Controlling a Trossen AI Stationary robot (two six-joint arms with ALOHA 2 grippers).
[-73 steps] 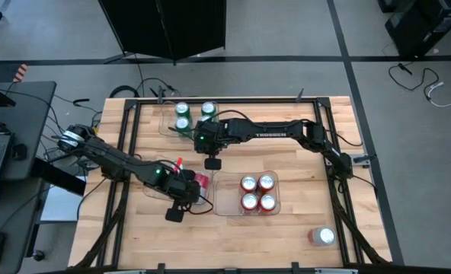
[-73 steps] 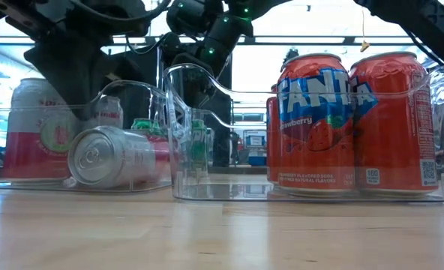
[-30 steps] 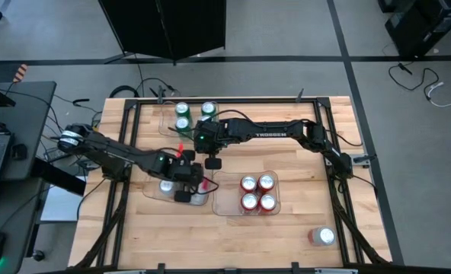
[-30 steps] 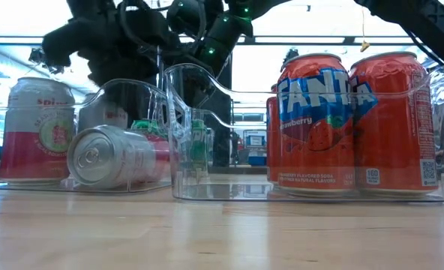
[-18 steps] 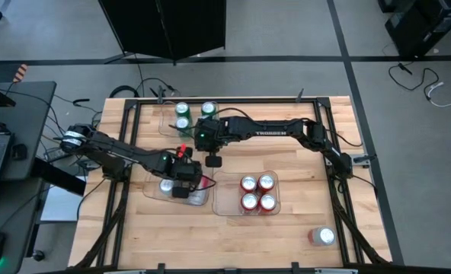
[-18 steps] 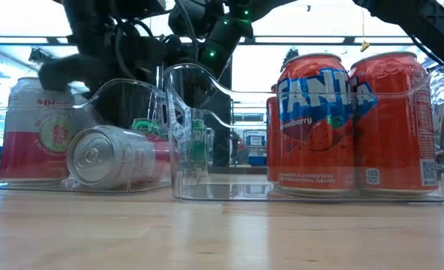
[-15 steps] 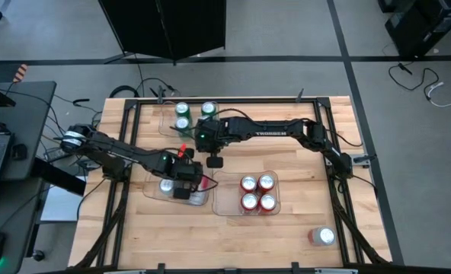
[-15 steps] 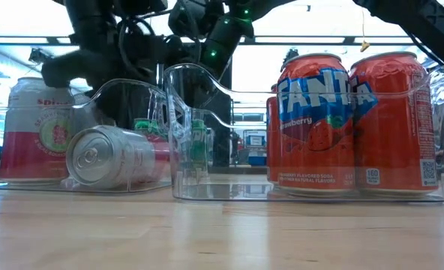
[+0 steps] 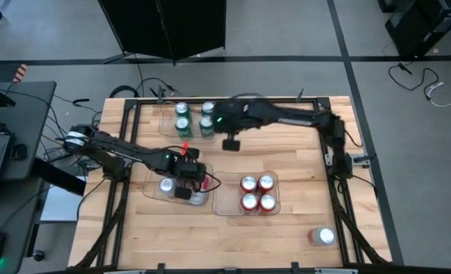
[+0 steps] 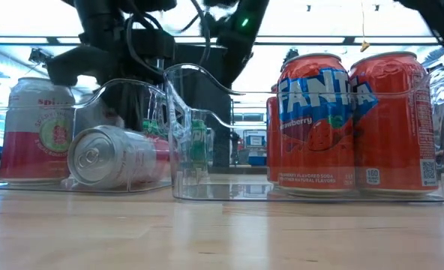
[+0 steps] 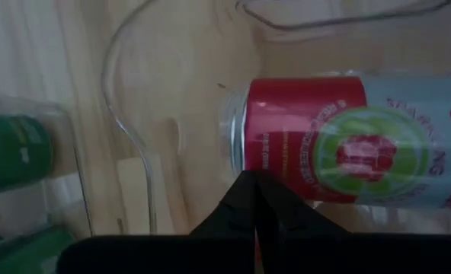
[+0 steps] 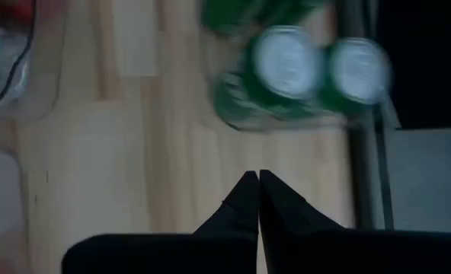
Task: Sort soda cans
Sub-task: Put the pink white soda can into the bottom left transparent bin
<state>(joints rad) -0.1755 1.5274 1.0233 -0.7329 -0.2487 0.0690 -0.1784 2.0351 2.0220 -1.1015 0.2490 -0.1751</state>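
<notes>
The wooden table (image 9: 302, 228) carries both dark arms; the right arm (image 9: 286, 116) reaches across the far side, and the left arm (image 9: 123, 154) stretches in from the left edge toward the middle; three clear trays follow in size: the middle tray (image 9: 224, 204) sits to the right of the left gripper, the left tray (image 10: 124, 90) lies directly under that gripper, and the far tray (image 9: 167, 120) stands just left of the right gripper.

The right gripper (image 9: 231, 143) hangs over bare wood beside the far tray, its fingers pressed together with nothing between them; the left gripper (image 9: 182, 192) is low over the left tray, its fingertips likewise closed tight and empty.

Four red cans (image 9: 258, 192) stand upright in the middle tray, right of the left gripper; four green cans (image 9: 194, 117) stand in the far tray, close beside the right gripper; a silver-white can (image 11: 347, 141) with a red band lies on its side in the left tray, just ahead of the left gripper's tips; another silver-white can (image 10: 38, 129) stands upright at the left end of that tray; a lone can (image 9: 324, 237) stands near the table's front right corner, well away from both grippers.
</notes>
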